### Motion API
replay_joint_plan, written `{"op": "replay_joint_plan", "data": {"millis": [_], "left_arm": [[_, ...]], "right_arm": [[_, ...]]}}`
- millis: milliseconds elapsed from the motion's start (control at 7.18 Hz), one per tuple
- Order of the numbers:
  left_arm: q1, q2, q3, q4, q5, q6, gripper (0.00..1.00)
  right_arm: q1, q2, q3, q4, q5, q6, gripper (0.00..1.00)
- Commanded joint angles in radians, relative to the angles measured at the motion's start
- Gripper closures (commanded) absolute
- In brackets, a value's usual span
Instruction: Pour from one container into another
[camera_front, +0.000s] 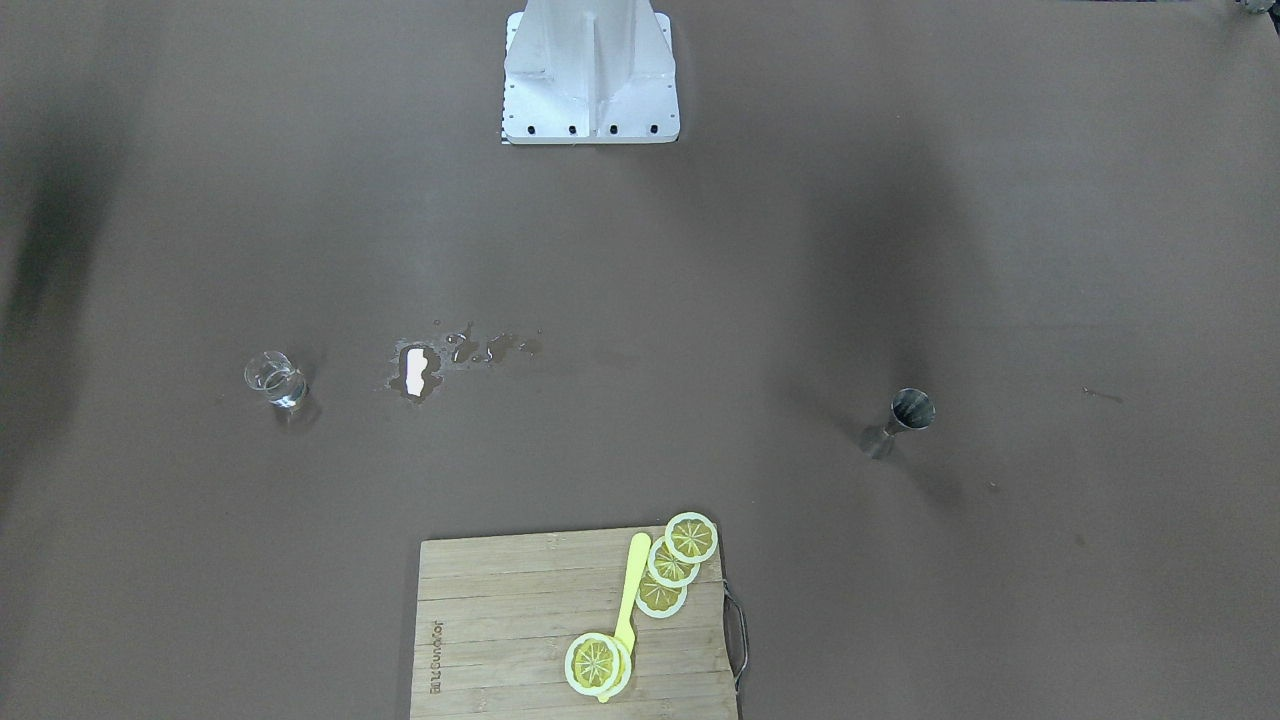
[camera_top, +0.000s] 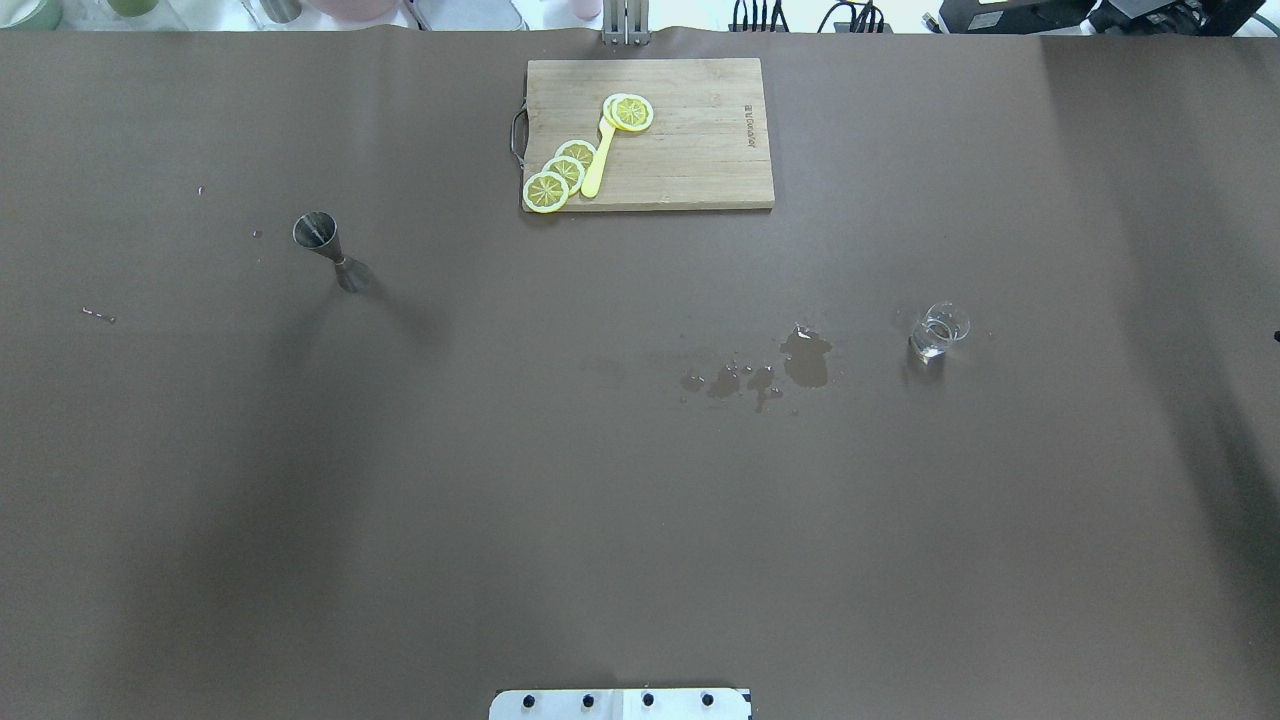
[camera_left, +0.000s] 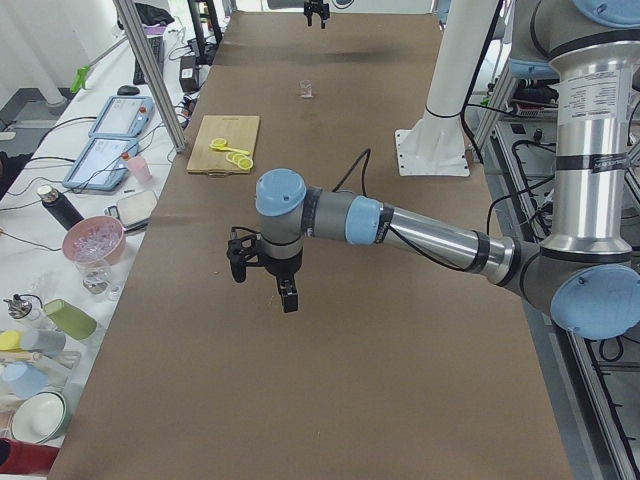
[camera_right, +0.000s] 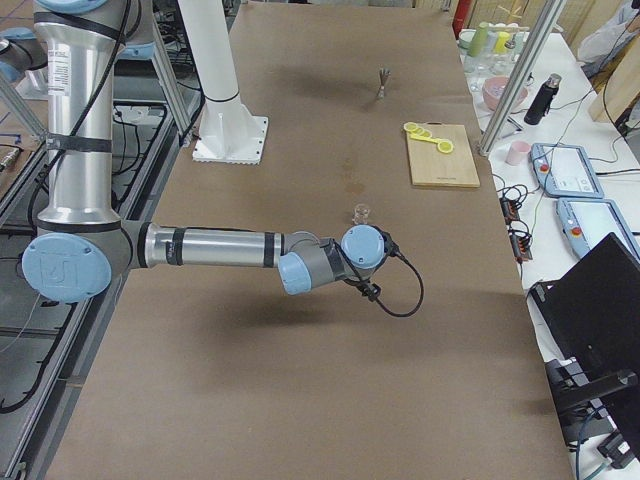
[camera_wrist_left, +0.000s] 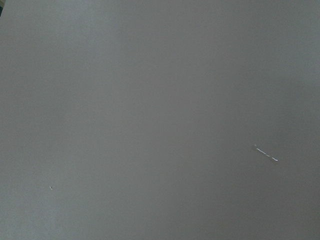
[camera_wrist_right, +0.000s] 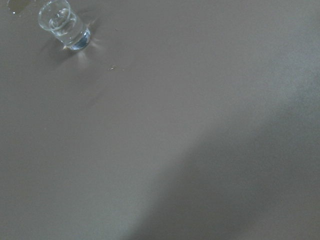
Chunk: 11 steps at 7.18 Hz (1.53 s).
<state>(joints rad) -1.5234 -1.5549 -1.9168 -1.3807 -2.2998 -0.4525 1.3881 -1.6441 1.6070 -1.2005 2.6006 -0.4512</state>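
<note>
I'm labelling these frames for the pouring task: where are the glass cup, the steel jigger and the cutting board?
glass cup (camera_top: 938, 333): overhead view, on its clear wall.
steel jigger (camera_top: 318, 233): overhead view, inside its upper cone.
cutting board (camera_top: 690, 150): overhead view, on bare wood.

Brown bench (camera_top: 640, 500): steel jigger (camera_top: 325, 250) left, glass cup (camera_top: 938, 330) right, cutting board (camera_top: 690, 150) far centre, wet puddle (camera_top: 805, 360) near the cup.

1. A wooden board (camera_top: 690, 150) lies at the far edge of the brown table (camera_top: 600, 520), its handle toward the robot's left.
2. Lemon slices (camera_top: 565, 172) overlap in a row at the board's corner; a yellow utensil (camera_top: 597, 165) lies just beside them.
3. A puddle (camera_top: 806, 360) and small wet patches darken the table.
4. On a side bench stand a pink bowl (camera_left: 93, 240), a dark bottle (camera_left: 60, 208) and two tablets (camera_left: 125, 120).
</note>
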Motion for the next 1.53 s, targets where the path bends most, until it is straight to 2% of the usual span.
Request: {"op": "replay_joint_plan", "data": {"millis": [0, 139, 278, 418, 557, 696, 835, 975, 1114, 1253, 1392], "left_arm": [[0.142, -0.144, -0.013, 0.078, -0.001, -0.233, 0.01], [0.238, -0.172, -0.025, 0.065, -0.001, -0.393, 0.01], [0.305, -0.257, -0.010, 0.063, 0.002, -0.490, 0.01], [0.319, -0.325, 0.010, 0.061, -0.003, -0.618, 0.01], [0.429, -0.396, 0.021, 0.066, 0.017, -0.744, 0.01], [0.483, -0.398, 0.015, 0.058, 0.072, -0.756, 0.01], [0.503, -0.413, 0.015, 0.045, 0.097, -0.759, 0.01], [0.538, -0.410, -0.010, -0.021, 0.132, -0.773, 0.01], [0.589, -0.406, -0.049, -0.032, 0.196, -0.838, 0.01], [0.685, -0.407, -0.074, -0.040, 0.291, -0.927, 0.01], [0.724, -0.398, -0.077, -0.105, 0.387, -0.948, 0.01]], "right_arm": [[-0.038, 0.007, -0.002, 0.021, 0.027, 0.083, 0.00], [-0.059, 0.018, -0.004, 0.074, 0.026, 0.101, 0.00], [-0.070, 0.026, -0.004, 0.131, 0.027, 0.190, 0.00], [-0.077, 0.029, -0.027, 0.166, 0.027, 0.195, 0.00], [-0.081, 0.042, -0.038, 0.171, 0.026, 0.194, 0.00], [-0.087, 0.055, -0.054, 0.179, 0.024, 0.189, 0.00], [-0.110, 0.064, -0.029, 0.182, 0.027, 0.198, 0.00], [-0.136, 0.061, 0.005, 0.249, 0.054, 0.197, 0.00], [-0.150, 0.085, 0.022, 0.324, 0.017, 0.213, 0.00], [-0.178, 0.096, 0.022, 0.335, 0.010, 0.241, 0.00], [-0.190, 0.122, 0.019, 0.384, 0.013, 0.243, 0.00]]}}
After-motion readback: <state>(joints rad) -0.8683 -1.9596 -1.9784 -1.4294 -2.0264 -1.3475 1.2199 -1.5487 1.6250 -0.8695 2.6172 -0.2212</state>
